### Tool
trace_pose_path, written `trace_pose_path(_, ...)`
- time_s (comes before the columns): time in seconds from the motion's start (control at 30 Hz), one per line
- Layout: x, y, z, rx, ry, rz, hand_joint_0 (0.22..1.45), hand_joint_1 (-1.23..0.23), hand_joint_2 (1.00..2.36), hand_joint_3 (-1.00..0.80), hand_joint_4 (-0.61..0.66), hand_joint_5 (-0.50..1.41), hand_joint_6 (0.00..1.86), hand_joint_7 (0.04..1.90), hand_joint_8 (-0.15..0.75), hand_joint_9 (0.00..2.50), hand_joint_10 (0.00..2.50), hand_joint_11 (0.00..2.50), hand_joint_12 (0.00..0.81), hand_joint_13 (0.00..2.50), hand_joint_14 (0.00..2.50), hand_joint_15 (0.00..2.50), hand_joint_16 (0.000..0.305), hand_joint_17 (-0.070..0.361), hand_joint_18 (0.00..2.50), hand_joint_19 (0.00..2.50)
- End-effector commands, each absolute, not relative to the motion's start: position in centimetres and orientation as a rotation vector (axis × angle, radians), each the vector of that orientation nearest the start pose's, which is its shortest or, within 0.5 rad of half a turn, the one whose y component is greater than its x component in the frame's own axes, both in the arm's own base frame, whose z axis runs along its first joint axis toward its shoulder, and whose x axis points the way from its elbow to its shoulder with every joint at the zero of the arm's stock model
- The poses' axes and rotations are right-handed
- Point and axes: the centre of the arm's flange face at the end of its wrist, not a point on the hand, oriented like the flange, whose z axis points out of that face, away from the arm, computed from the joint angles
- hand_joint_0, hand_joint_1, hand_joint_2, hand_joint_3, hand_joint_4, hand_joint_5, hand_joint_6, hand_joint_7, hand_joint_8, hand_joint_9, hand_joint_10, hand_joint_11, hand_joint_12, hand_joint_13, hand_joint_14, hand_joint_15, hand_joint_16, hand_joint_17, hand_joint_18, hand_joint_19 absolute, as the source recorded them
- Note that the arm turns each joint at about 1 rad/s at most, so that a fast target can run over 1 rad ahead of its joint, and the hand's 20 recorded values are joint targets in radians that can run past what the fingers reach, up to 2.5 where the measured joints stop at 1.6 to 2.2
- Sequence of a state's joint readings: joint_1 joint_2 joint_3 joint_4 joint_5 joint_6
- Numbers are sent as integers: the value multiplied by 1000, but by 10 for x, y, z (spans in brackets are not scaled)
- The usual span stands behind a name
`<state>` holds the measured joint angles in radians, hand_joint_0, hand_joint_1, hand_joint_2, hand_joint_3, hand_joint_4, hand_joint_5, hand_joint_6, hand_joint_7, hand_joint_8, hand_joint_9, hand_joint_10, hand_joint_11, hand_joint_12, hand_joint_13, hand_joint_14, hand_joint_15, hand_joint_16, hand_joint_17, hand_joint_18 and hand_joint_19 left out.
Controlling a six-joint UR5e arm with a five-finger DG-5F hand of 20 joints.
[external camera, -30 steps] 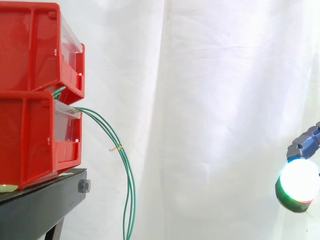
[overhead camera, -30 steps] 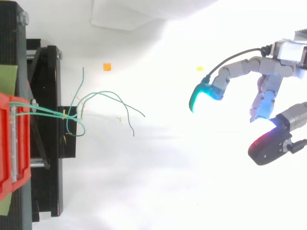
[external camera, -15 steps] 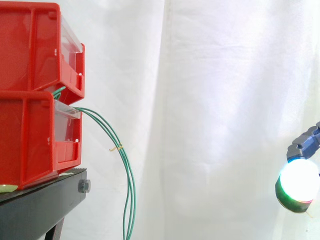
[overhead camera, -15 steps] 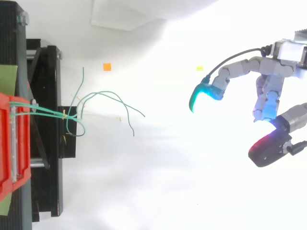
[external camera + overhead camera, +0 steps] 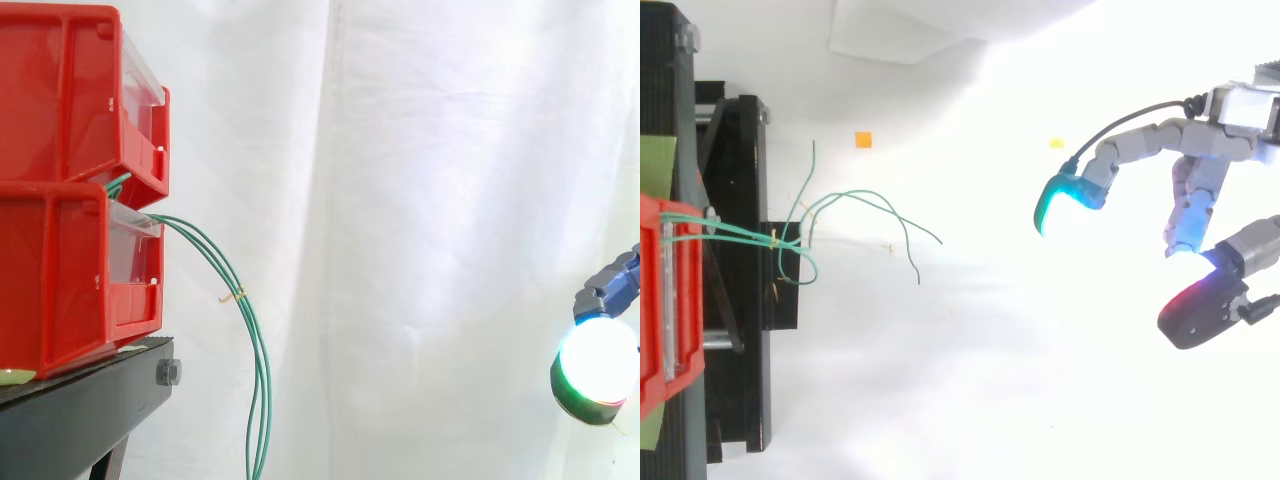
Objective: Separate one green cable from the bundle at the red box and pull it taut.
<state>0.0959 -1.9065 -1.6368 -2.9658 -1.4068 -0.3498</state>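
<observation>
Hanging slack at the red bins, cables unheld, hand well away

Two red bins are stacked on a black stand [image 5: 90, 405] before a white curtain [image 5: 430, 200], the upper red bin [image 5: 70, 90] sitting on the lower red bin [image 5: 60, 270]. The green cables [image 5: 258, 380] come out of the gap just above the lower red bin's front lip. They arch away from it and drop in a slack curve past the stand's edge. They run close together, and a small pale tie [image 5: 235, 295] sits on them a little way out from the lower red bin's front. Seen from above, the cables leave that front as a tight bundle and cross the stand. They then fan into loose loops and free ends on the white floor just beyond it. None of them is taut.

The hand [image 5: 1225, 110] hovers well apart from the lower red bin, beyond the cables' free ends, with a wide stretch of bare floor between. Its fingers [image 5: 1072, 192] are spread and only gently bent, and they grip nothing. The cyan-tipped one reaches closest toward the lower red bin, and a red-glowing pad [image 5: 1200, 300] lies farther back. In the side view a white-glowing pad hangs about level with the lower red bin's base, far out from its front.

A small orange scrap [image 5: 863, 140] lies on the floor near the cable ends, farther from the lower red bin than the stand.
</observation>
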Motion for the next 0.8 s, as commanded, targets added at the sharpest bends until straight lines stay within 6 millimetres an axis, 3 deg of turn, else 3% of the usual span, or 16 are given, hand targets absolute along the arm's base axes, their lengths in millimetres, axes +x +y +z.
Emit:
trace_pose_path(0.0,586,-93,291,1095,1509,786,511,-597,1000,-500,218,-134,503,762,261,1345,23,619,378,1232,19,554,53,120,1071,760)
trace_pose_path(0.27,586,-94,292,1095,1507,786,523,-569,1000,-500,207,-155,503,753,265,1164,19,552,372,1066,19,518,54,121,924,749)
trace_pose_path(0.77,586,-94,291,1097,1510,785,538,-573,1000,-500,224,-152,503,758,264,1207,20,583,371,1081,20,516,49,110,895,780)
